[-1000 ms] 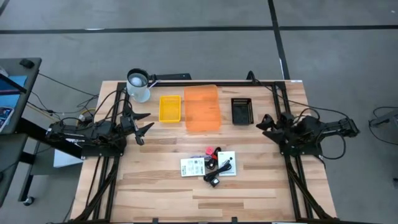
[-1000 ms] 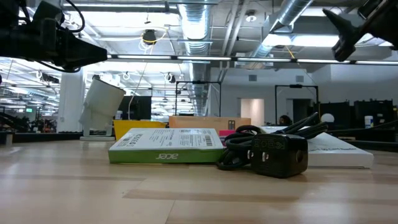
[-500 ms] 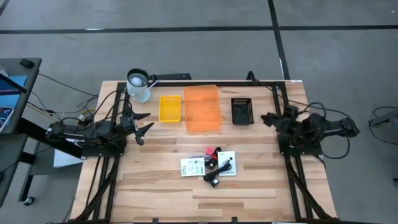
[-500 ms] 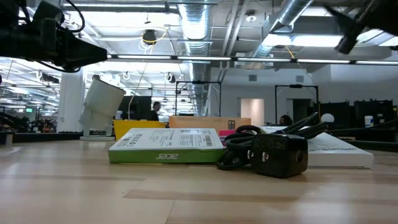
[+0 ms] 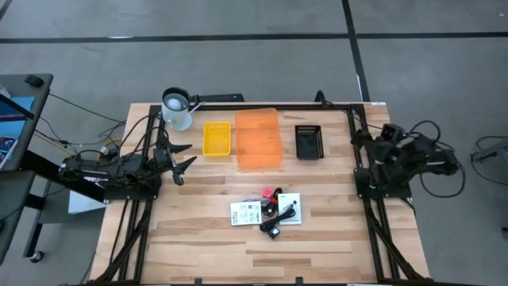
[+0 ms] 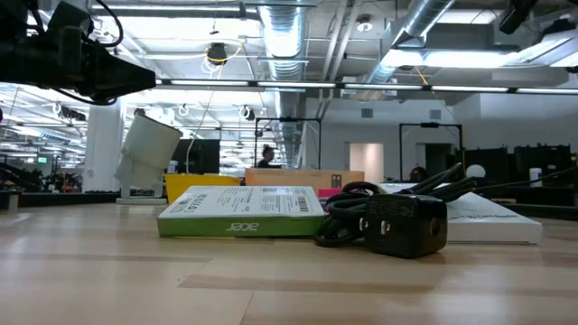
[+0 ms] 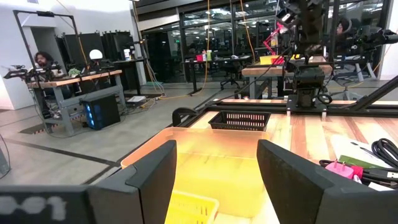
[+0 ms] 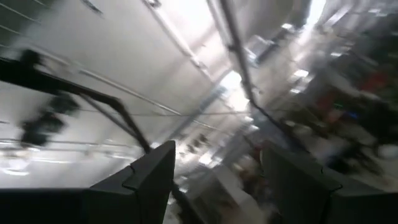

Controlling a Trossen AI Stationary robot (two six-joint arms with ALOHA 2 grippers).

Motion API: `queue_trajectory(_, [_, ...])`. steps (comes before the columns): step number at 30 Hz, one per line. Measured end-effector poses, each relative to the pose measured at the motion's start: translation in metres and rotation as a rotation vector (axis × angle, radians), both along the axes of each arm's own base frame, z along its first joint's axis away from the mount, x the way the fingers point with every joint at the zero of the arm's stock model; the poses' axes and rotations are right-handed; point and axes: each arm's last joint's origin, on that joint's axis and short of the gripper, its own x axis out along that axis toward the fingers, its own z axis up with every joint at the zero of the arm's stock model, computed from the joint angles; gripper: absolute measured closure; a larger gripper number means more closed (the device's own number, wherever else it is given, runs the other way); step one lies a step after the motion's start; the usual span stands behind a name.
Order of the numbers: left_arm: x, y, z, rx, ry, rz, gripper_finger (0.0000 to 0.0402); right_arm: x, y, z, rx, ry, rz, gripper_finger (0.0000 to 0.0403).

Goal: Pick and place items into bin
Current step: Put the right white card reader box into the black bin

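At the centre of the high view, a wooden worktop [image 5: 198, 238] is seen with a small cluster of items gathered in its lower middle. A white card with printed labels [image 5: 245, 214] lies at the left of the cluster, a second white card [image 5: 290, 208] at the right, and a tangle of black cable [image 5: 270, 208] is laid between and over them. A red-pink piece [image 5: 266, 194] sits at the cluster's upper edge, and a small black block [image 5: 274, 232] rests just below it.

Along the upper part of the worktop, an orange bin [image 5: 257, 138] is flanked by a yellow tray [image 5: 217, 138] on its left and a black basket [image 5: 309, 141] on its right. A white cup [image 5: 176, 109] stands at the upper left corner.

The left hand [image 5: 182, 157] is held at the left of the frame, near the yellow tray, its fingers spread and holding nothing. The right hand [image 5: 363, 140] is raised at the right edge of the worktop, its fingers parted and empty in the right wrist view.
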Motion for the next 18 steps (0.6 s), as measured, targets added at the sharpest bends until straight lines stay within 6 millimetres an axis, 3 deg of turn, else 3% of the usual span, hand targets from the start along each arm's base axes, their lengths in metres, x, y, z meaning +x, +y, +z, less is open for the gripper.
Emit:
queue_trajectory(5, [0.0,0.0,0.0,0.0,0.0,0.0,0.0187,0.004,-0.003,0.009,0.0,0.301,-0.115,0.017])
queue_trajectory(10, [0.0,0.0,0.0,0.0,0.0,0.0,0.0187,0.014,-0.001,0.016,-0.058,0.557,-0.122,0.017])
queue_trajectory(18, [0.0,0.0,0.0,0.0,0.0,0.0,0.0187,0.041,0.001,-0.002,0.001,0.793,-0.129,0.017])
